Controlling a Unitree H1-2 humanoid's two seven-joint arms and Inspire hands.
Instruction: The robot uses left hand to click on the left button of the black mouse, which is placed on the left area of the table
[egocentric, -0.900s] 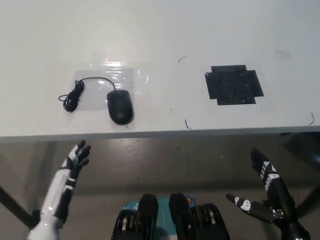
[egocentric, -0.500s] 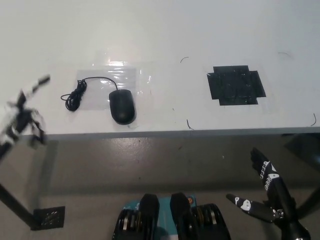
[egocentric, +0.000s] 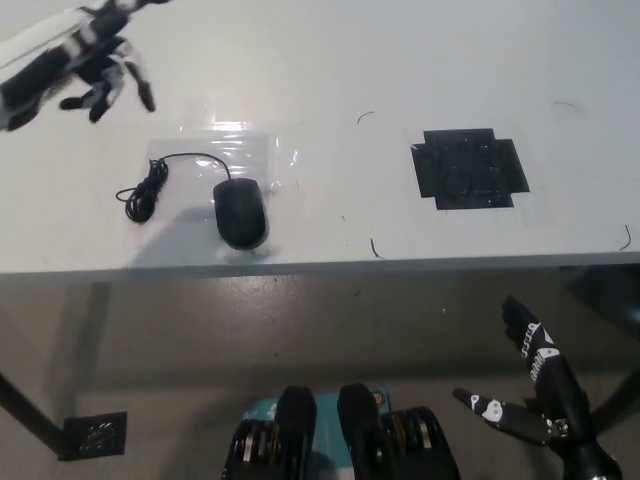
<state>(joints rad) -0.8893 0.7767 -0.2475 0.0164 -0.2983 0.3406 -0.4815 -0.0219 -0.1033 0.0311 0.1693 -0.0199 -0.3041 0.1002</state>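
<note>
— Black mouse (egocentric: 241, 214)?
— On the left part of the white table (egocentric: 330, 60), near its front edge, untouched; cable (egocentric: 150, 185) coiled just to its left.
— Left hand (egocentric: 100, 62)?
— Raised over the table's far left, well apart from the mouse, fingers (egocentric: 125, 82) spread and hanging down, holding nothing.
— Right hand (egocentric: 530, 385)?
— Resting low at the right, below the table edge, fingers apart, empty.
— Anything else?
— Black tape patch (egocentric: 468, 169) on the right.
</note>
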